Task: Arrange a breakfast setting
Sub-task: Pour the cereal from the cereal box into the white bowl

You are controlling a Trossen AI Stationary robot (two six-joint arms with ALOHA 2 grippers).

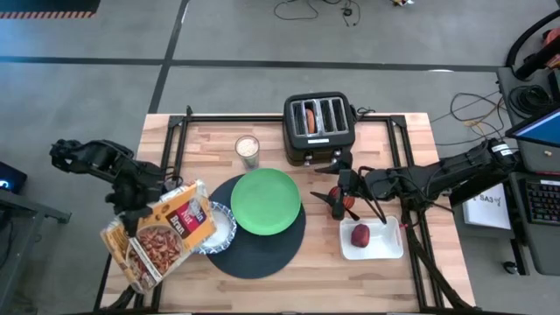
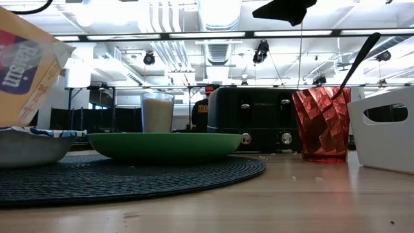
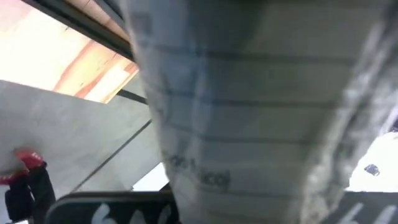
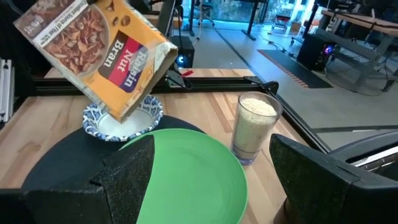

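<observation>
The blue-and-white patterned bowl sits on the left edge of the round dark placemat, touching the green plate that lies on the mat's far part. A cereal box is tipped over the bowl, its open end pointing down into it. The left claw is clamped on that box, at its far edge, up above the desk and just left of the bowl. To the right of the plate, the right claw hangs with its two fingers wide apart and nothing between them; it faces the plate and is just beside the small red cup. A black-handled utensil stands in the cup. Just in front of the cup, a dark red fruit lies in a white tray. Behind the plate stand a glass of pale grains and a black toaster with a bagel in one slot.
</observation>
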